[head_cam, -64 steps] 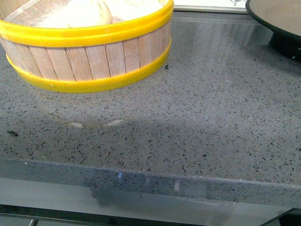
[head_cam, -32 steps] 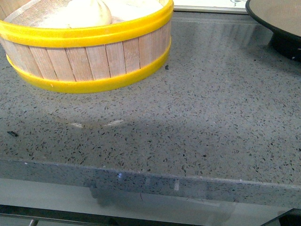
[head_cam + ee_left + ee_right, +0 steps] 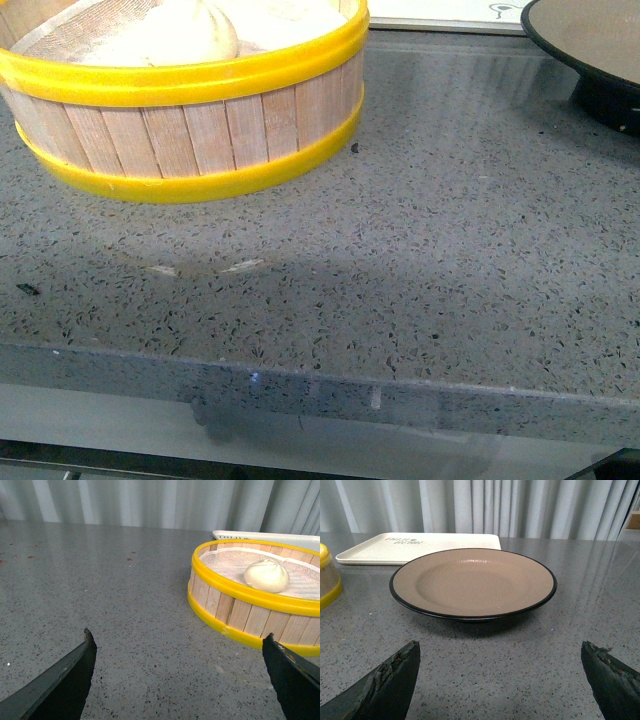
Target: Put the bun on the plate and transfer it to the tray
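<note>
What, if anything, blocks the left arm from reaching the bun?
Likely nothing, so yes. The left gripper is open, with only countertop between it and the steamer basket. The bun sits uncovered inside, so the gripper would have to clear the rim from above.

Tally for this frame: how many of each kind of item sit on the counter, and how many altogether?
bun: 1
steamer basket: 1
plate: 1
tray: 1
Total: 4
</note>
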Controlling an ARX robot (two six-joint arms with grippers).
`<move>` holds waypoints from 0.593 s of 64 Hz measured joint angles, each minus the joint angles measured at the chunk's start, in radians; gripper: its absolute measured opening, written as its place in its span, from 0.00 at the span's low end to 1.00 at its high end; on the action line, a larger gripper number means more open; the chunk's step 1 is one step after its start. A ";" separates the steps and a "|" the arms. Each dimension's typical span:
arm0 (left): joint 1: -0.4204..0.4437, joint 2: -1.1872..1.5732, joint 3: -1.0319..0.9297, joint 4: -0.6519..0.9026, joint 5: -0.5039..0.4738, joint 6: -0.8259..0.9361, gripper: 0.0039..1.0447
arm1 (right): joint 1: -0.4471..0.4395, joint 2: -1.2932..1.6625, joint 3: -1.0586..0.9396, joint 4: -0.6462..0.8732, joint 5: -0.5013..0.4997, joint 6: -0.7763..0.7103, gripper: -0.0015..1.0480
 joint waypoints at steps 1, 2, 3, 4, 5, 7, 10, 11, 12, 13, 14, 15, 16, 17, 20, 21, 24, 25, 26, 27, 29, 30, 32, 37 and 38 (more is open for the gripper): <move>0.000 0.000 0.000 0.000 0.000 0.000 0.94 | 0.000 0.000 0.000 0.000 0.000 0.000 0.91; 0.000 0.000 0.000 0.000 0.000 0.000 0.94 | 0.000 0.000 0.000 0.000 0.000 0.000 0.91; 0.000 0.000 0.000 0.000 0.000 0.000 0.94 | 0.000 0.000 0.000 0.000 0.000 0.000 0.91; 0.000 0.000 0.000 0.000 0.000 0.000 0.94 | 0.000 0.000 0.000 0.000 0.000 0.000 0.91; 0.000 0.000 0.000 0.000 0.000 0.000 0.94 | 0.000 0.000 0.000 0.000 0.000 0.000 0.91; 0.000 0.000 0.000 0.000 0.000 0.000 0.94 | 0.000 0.000 0.000 0.000 0.000 0.000 0.91; -0.006 0.021 0.010 -0.037 -0.023 -0.010 0.94 | 0.000 0.000 0.000 0.000 0.000 0.000 0.91; -0.007 0.045 0.033 -0.100 -0.051 -0.026 0.94 | 0.000 0.000 0.000 0.000 0.000 0.000 0.91; -0.006 0.103 0.075 -0.208 -0.073 -0.051 0.94 | 0.000 0.000 0.000 0.000 0.000 0.000 0.91; -0.001 0.147 0.103 -0.271 -0.077 -0.060 0.94 | 0.000 0.000 0.000 0.000 0.000 0.000 0.91; 0.006 0.184 0.125 -0.322 -0.076 -0.069 0.94 | 0.000 0.000 0.000 0.000 0.000 0.000 0.91; 0.013 0.210 0.140 -0.362 -0.074 -0.079 0.94 | 0.000 -0.002 0.000 0.000 0.000 0.000 0.91; 0.025 0.231 0.146 -0.388 -0.063 -0.082 0.94 | 0.000 -0.002 0.000 0.000 0.000 0.000 0.91; 0.038 0.241 0.147 -0.401 -0.050 -0.086 0.94 | 0.000 -0.002 0.000 0.000 0.000 0.000 0.91; 0.064 0.246 0.149 -0.406 -0.029 -0.090 0.94 | 0.000 -0.002 0.000 0.000 0.000 0.000 0.91; 0.072 0.246 0.151 -0.405 -0.024 -0.091 0.94 | 0.000 -0.002 0.000 0.000 0.000 0.000 0.91; 0.113 0.249 0.167 -0.391 0.008 -0.097 0.94 | 0.000 -0.002 0.000 0.000 0.001 0.000 0.91; 0.121 0.249 0.172 -0.388 0.013 -0.098 0.94 | 0.000 -0.002 0.000 0.000 0.000 0.000 0.91; 0.128 0.249 0.176 -0.385 0.018 -0.098 0.94 | 0.000 -0.002 0.000 0.000 0.000 0.000 0.91; 0.136 0.249 0.181 -0.381 0.025 -0.098 0.94 | 0.000 -0.002 0.000 0.000 0.000 0.000 0.91; 0.158 0.252 0.194 -0.369 0.039 -0.098 0.94 | 0.000 -0.002 0.000 0.000 0.000 0.000 0.91; 0.164 0.254 0.198 -0.365 0.042 -0.098 0.94 | 0.000 -0.002 0.000 0.000 0.000 0.000 0.91; 0.182 0.263 0.208 -0.351 0.047 -0.099 0.94 | 0.000 -0.002 0.000 0.000 0.000 0.000 0.91; 0.199 0.295 0.224 -0.321 0.064 -0.101 0.94 | 0.000 -0.002 0.000 0.000 0.000 0.000 0.91; 0.200 0.309 0.230 -0.309 0.064 -0.101 0.94 | 0.000 -0.002 0.000 0.000 0.000 0.000 0.91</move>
